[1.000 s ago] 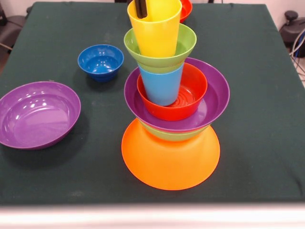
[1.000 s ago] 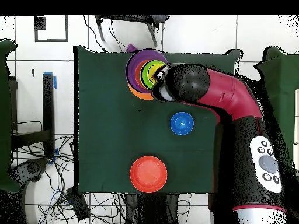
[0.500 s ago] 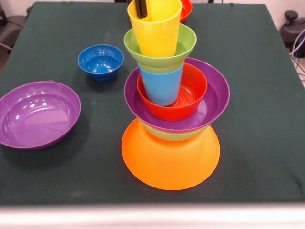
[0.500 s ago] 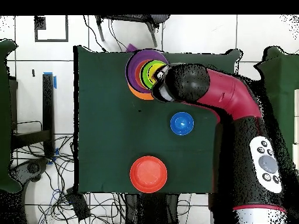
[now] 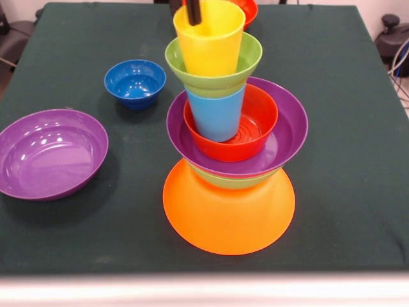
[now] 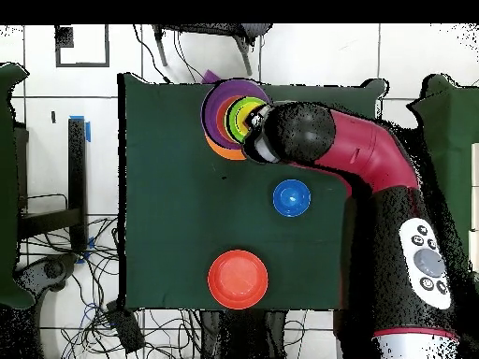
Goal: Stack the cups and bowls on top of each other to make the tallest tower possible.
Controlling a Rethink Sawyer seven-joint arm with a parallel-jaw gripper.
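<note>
Left of the tower (image 5: 229, 160) sit 1 purple bowl (image 5: 50, 153) and 1 small blue bowl (image 5: 135, 82); atop it, my claw (image 5: 184, 9) pinches the yellow cup (image 5: 209, 39) rim: light, slippery, thin-walled plastic.

The tower (image 5: 229, 147) rises from a big upturned glossy orange plastic bowl (image 5: 229, 214), then a green bowl, a wide purple bowl (image 5: 287, 137), a red-orange bowl (image 5: 259, 121), a light blue tumbler (image 5: 217, 115), a green bowl (image 5: 246, 61) and a yellow tumbler (image 5: 211, 45). Left of the tower sit a small dark blue bowl (image 5: 135, 82) and a purple bowl (image 5: 51, 153), both upright; another red-orange bowl (image 6: 238, 279) lies beyond.
</note>
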